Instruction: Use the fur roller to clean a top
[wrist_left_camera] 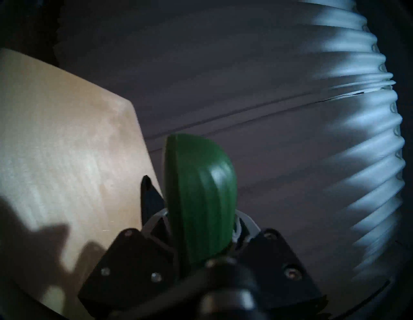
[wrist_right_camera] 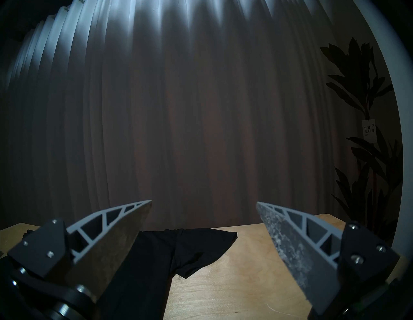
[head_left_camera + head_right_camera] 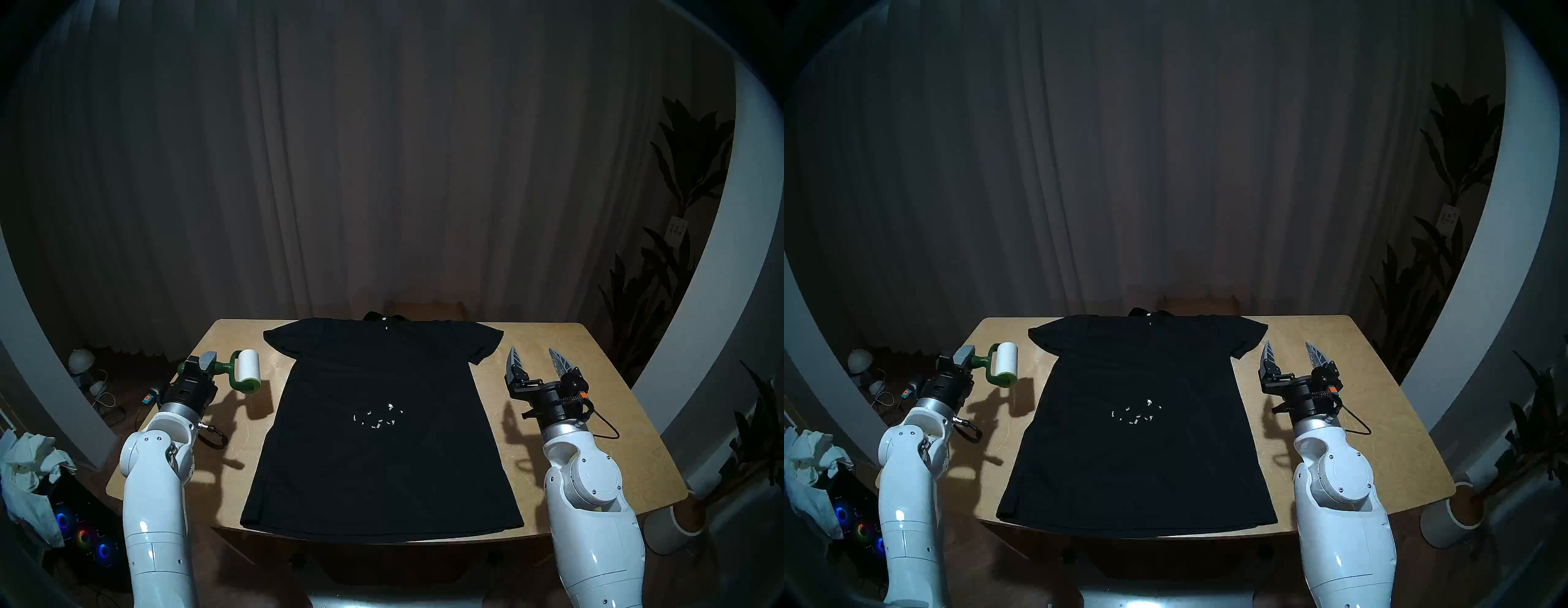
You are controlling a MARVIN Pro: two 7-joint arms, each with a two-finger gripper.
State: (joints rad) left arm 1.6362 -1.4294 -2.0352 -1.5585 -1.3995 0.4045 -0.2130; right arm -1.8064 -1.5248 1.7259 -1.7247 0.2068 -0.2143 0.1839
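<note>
The top (image 3: 373,424) (image 3: 1140,424), a black T-shirt, lies flat in the middle of the wooden table (image 3: 594,403), neck at the far edge. Small white bits (image 3: 377,418) (image 3: 1134,414) are scattered on its chest. My left gripper (image 3: 208,364) (image 3: 964,356) is shut on the dark green handle of the fur roller (image 3: 246,370) (image 3: 1005,361), held above the table left of the shirt, white roll pointing at it. The green handle (image 1: 201,201) stands in the middle of the left wrist view. My right gripper (image 3: 535,360) (image 3: 1289,353) (image 2: 204,202) hovers open and empty right of the shirt's sleeve (image 2: 190,250).
A white cloth pile (image 3: 29,463) sits on a lit computer case at the lower left, off the table. Cables and a lamp lie on the floor at left. A potted plant (image 3: 687,522) stands at right. Curtains hang behind the table.
</note>
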